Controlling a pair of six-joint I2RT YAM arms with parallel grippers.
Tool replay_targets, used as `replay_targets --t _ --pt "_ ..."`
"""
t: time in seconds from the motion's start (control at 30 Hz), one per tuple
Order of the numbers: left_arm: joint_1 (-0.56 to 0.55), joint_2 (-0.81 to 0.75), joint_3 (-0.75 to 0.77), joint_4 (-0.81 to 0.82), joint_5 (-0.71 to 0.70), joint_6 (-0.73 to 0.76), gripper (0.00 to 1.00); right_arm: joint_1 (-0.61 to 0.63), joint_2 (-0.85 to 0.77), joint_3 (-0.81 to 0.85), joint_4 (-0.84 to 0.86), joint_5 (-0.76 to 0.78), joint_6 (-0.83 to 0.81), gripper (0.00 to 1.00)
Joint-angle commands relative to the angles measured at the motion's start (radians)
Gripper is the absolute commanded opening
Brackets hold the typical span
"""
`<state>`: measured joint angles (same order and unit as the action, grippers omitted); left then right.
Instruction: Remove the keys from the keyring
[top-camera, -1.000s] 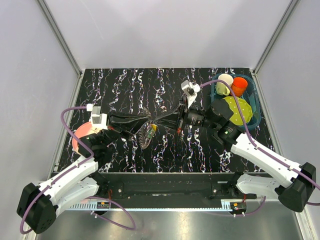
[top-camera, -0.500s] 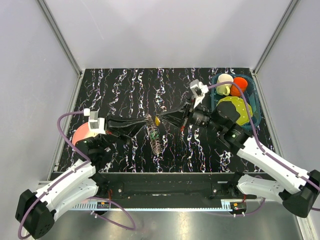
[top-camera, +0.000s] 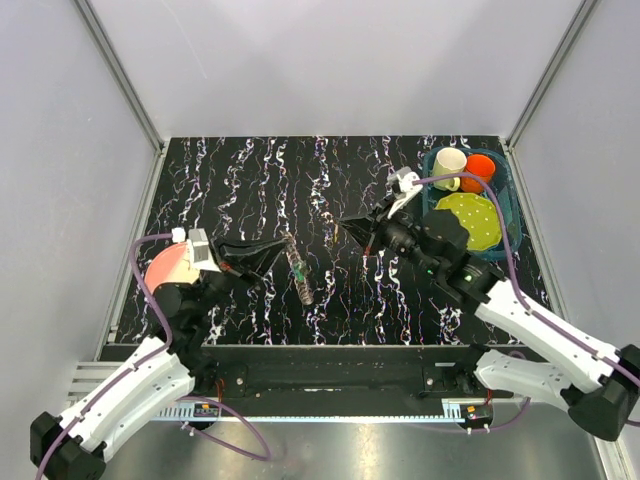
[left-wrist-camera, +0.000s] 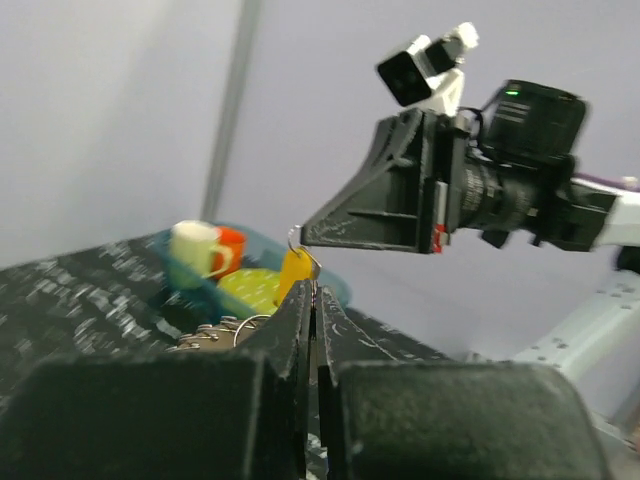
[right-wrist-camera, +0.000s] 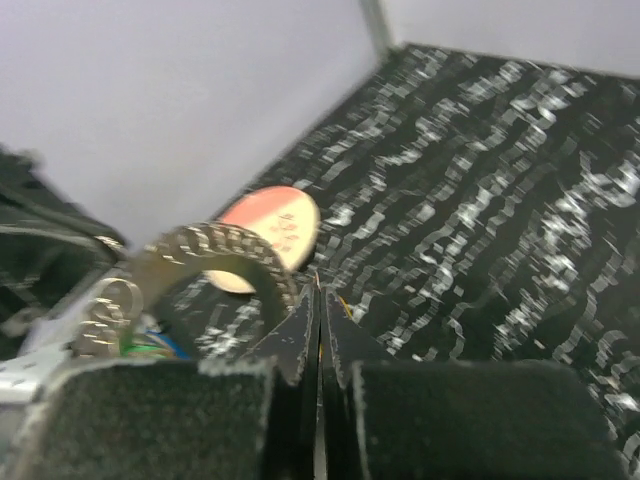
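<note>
The keyring is a toothed silver-grey ring, seen edge-on in the top view, held above the table. My left gripper is shut on it. The ring also shows in the right wrist view, with green and blue keys hanging at its lower left. My right gripper is shut and stands apart from the ring, to its right. In the left wrist view a yellow key on a small wire loop hangs at the right gripper's tip, just beyond my left gripper.
A pink round disc lies at the table's left edge. A blue tray at the back right holds a green dotted plate, a cream mug and an orange cup. Grey walls surround the table.
My right gripper has drawn back to the right, away from the ring, and the yellow key is gone from the ring. My left gripper and the ring have moved left and down.
</note>
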<state>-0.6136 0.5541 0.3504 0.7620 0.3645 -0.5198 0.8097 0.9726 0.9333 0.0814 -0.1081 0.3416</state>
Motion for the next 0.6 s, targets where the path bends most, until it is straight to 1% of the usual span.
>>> replay_targets --t 0.0,0.03,0.1,0.13,0.17,0.23,0.3,0.37,0.4,0.43,0.47,0.57 --pt "0.021 -0.025 0.021 -0.257 -0.263 0.151 0.00 -0.053 0.087 -0.053 -0.032 0.185 -0.038 0.00" --pt "0.029 -0.014 0.028 -0.295 -0.326 0.165 0.00 -0.070 0.112 -0.069 -0.029 0.189 -0.035 0.00" --pt "0.058 0.042 0.051 -0.378 -0.360 0.181 0.00 -0.133 0.190 -0.082 0.001 0.171 -0.010 0.00" --pt "0.087 0.067 0.085 -0.407 -0.401 0.175 0.00 -0.151 0.218 -0.090 0.018 0.157 -0.006 0.00" --pt "0.104 0.091 0.100 -0.443 -0.400 0.167 0.00 -0.165 0.277 -0.091 0.038 0.145 0.008 0.00" --pt "0.152 0.156 0.128 -0.443 -0.371 0.144 0.00 -0.198 0.336 -0.088 0.087 0.120 0.020 0.00" --pt "0.181 0.213 0.133 -0.403 -0.334 0.109 0.00 -0.221 0.428 -0.077 0.113 0.145 0.034 0.00" --pt "0.212 0.260 0.169 -0.412 -0.315 0.093 0.00 -0.266 0.524 -0.041 0.116 0.159 0.075 0.00" --pt "0.219 0.306 0.186 -0.426 -0.321 0.098 0.00 -0.279 0.555 -0.028 0.116 0.147 0.085 0.00" --pt "0.227 0.325 0.220 -0.443 -0.360 0.101 0.00 -0.302 0.584 -0.005 0.123 0.130 0.086 0.00" --pt "0.230 0.357 0.232 -0.498 -0.395 0.099 0.00 -0.310 0.635 0.004 0.129 0.116 0.088 0.00" --pt "0.248 0.406 0.262 -0.503 -0.404 0.113 0.00 -0.337 0.705 0.036 0.130 0.111 0.091 0.00"
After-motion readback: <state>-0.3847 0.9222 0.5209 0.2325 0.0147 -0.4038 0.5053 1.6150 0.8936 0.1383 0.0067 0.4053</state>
